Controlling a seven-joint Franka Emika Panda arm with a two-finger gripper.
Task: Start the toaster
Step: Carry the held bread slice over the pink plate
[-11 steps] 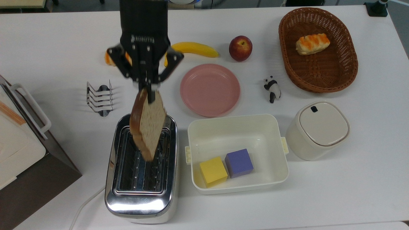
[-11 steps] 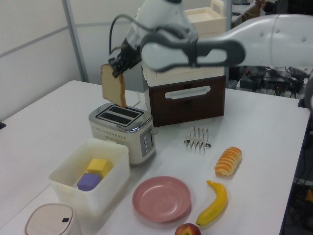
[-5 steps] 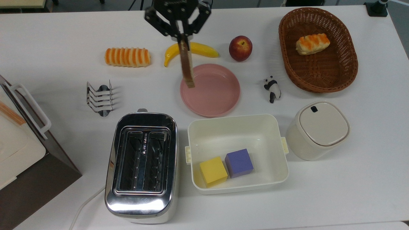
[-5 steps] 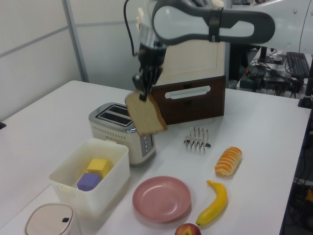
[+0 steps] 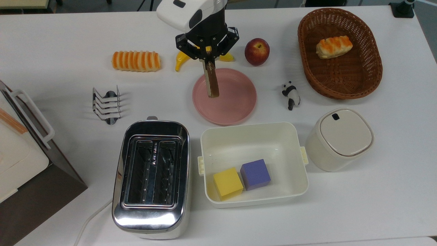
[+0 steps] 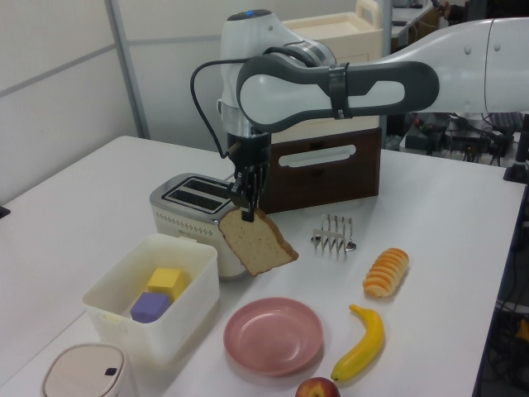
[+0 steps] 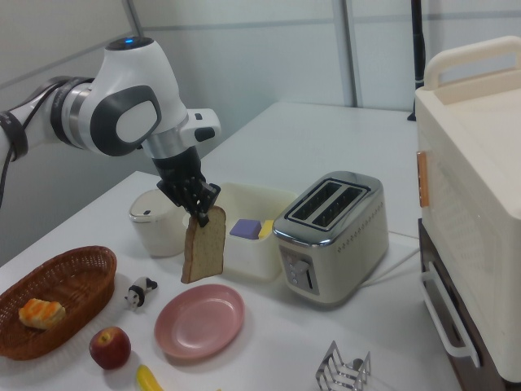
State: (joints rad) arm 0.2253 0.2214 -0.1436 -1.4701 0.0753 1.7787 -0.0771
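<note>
The chrome two-slot toaster [image 5: 152,177] [image 6: 186,207] [image 7: 330,236] stands near the top view's bottom edge, both slots empty, its white cord trailing off to the lower left. My gripper [image 5: 207,61] [image 6: 248,211] [image 7: 199,213] points down, shut on the top edge of a bread slice [image 5: 211,80] [image 6: 258,242] [image 7: 203,244]. The slice hangs upright above the pink plate [image 5: 232,99] [image 6: 273,335] [image 7: 199,320], apart from it and well away from the toaster.
A white bin [image 5: 252,124] with a yellow and a purple cube sits beside the toaster. Around it are a wire toast rack [image 5: 106,104], striped roll [image 5: 136,61], banana [image 5: 181,58], apple [image 5: 256,51], panda figure [image 5: 291,94], wicker basket [image 5: 341,85], white canister [image 5: 341,136] and boxy appliance [image 5: 20,147].
The gripper carried the bread slice from above the toaster's slots over to the pink plate and came lower. The toaster's slots stayed empty.
</note>
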